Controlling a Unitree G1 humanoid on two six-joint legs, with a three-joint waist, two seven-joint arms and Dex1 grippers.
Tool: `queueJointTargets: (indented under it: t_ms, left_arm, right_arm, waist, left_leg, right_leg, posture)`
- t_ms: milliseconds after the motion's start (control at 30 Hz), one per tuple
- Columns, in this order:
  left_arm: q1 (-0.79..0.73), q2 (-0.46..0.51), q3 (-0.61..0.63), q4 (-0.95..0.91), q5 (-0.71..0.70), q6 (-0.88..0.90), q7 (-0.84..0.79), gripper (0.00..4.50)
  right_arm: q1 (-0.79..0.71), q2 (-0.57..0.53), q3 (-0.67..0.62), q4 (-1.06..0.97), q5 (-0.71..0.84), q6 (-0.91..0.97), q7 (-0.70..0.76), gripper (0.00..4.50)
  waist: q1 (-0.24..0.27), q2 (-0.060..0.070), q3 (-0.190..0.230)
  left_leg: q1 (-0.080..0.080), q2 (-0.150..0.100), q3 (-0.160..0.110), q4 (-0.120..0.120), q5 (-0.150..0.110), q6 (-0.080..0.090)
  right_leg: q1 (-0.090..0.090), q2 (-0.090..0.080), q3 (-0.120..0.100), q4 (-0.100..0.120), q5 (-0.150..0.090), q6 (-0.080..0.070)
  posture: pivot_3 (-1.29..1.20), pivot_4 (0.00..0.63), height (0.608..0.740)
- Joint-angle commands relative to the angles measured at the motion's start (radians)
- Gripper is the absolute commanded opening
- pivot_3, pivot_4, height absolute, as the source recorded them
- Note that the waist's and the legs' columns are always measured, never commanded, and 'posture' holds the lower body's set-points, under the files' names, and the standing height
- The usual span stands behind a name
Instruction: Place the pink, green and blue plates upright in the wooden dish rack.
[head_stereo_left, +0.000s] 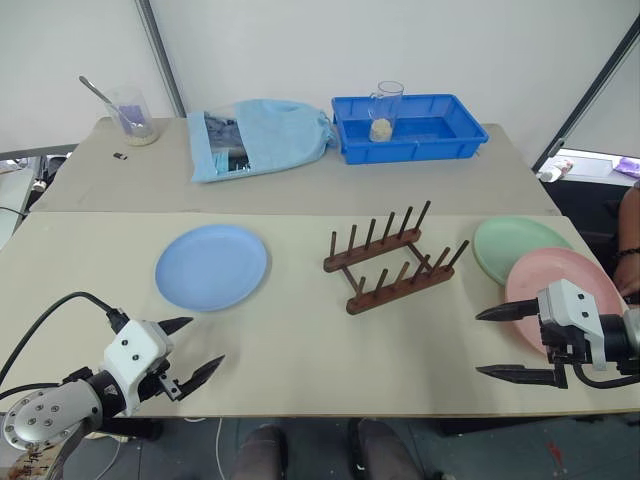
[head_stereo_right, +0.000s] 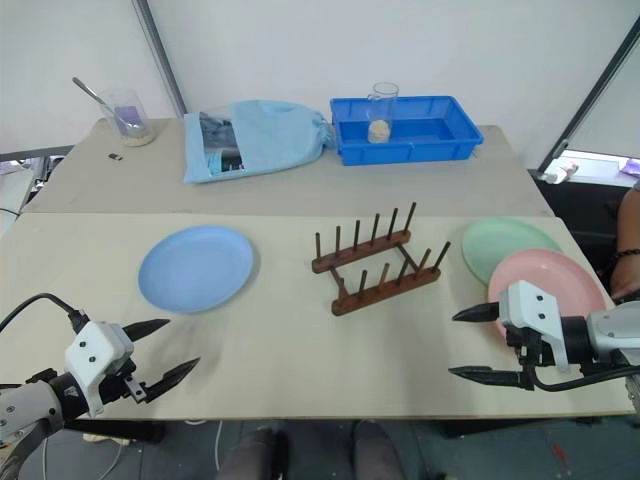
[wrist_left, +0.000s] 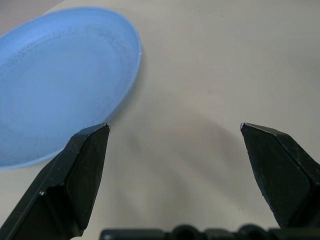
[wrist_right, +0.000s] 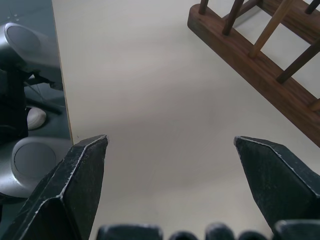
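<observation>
The light blue plate (head_stereo_left: 211, 266) lies flat on the near table, left of centre. The dark wooden dish rack (head_stereo_left: 394, 260) stands empty in the middle. At the right, the mint green plate (head_stereo_left: 512, 246) lies flat, with the pink plate (head_stereo_left: 560, 285) overlapping its near edge. My left gripper (head_stereo_left: 199, 349) hovers open just in front of the blue plate (wrist_left: 60, 85), holding nothing. My right gripper (head_stereo_left: 496, 343) is open above the table's front right, right beside the pink plate's left edge, its fingers pointing toward the rack (wrist_right: 260, 55).
On the far table sit a bright blue tray (head_stereo_left: 408, 127) holding a clear cup (head_stereo_left: 384, 110), a light blue cloth bag (head_stereo_left: 258, 138), and a beaker with a spoon (head_stereo_left: 133, 115). A person's arm (head_stereo_left: 629, 240) is at the right edge. A black cable (head_stereo_left: 50, 315) runs to my left wrist.
</observation>
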Motion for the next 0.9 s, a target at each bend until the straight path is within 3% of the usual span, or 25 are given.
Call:
queueJointTargets:
  t_ms: [33,600,733,900]
  left_arm:
    - [-0.008,-0.008,0.021,-0.034,-0.015,0.005,0.007,4.50]
    - [-0.078,-0.019,0.069,-0.026,-0.088,0.053,-0.010,4.50]
    - [-0.138,-0.012,-0.008,-0.051,-0.103,0.079,-0.016,4.50]
    - [-0.299,-0.021,-0.209,-0.045,-0.060,0.130,0.005,4.50]
  right_arm:
    - [-0.029,-0.010,0.000,-0.010,0.000,-0.008,0.001,4.47]
    - [-0.041,0.007,0.020,-0.041,-0.002,0.004,-0.032,4.47]
    - [-0.030,0.014,0.009,-0.065,0.004,0.015,-0.051,4.47]
    - [0.030,0.023,-0.092,-0.175,0.058,0.089,-0.100,4.47]
  waist:
    - [0.000,0.000,0.000]
    - [0.000,0.000,0.000]
    - [0.000,0.000,0.000]
    - [0.017,0.000,0.000]
  left_leg:
    - [0.000,0.000,0.000,0.000,0.000,0.000]
    - [0.000,0.000,0.001,0.000,0.002,0.003]
    - [0.000,0.000,0.001,0.000,0.002,0.003]
    - [0.001,-0.002,0.001,0.000,0.002,0.003]
  right_leg:
    - [0.000,0.000,0.000,0.000,0.000,0.000]
    - [0.000,0.000,0.001,0.001,0.000,0.000]
    - [0.000,0.000,0.002,0.001,0.001,0.001]
    - [0.001,0.000,0.003,0.002,0.002,0.002]
  posture:
    - [0.00,0.150,0.740]
    - [0.00,0.150,0.740]
    - [0.00,0.150,0.740]
    - [0.00,0.150,0.740]
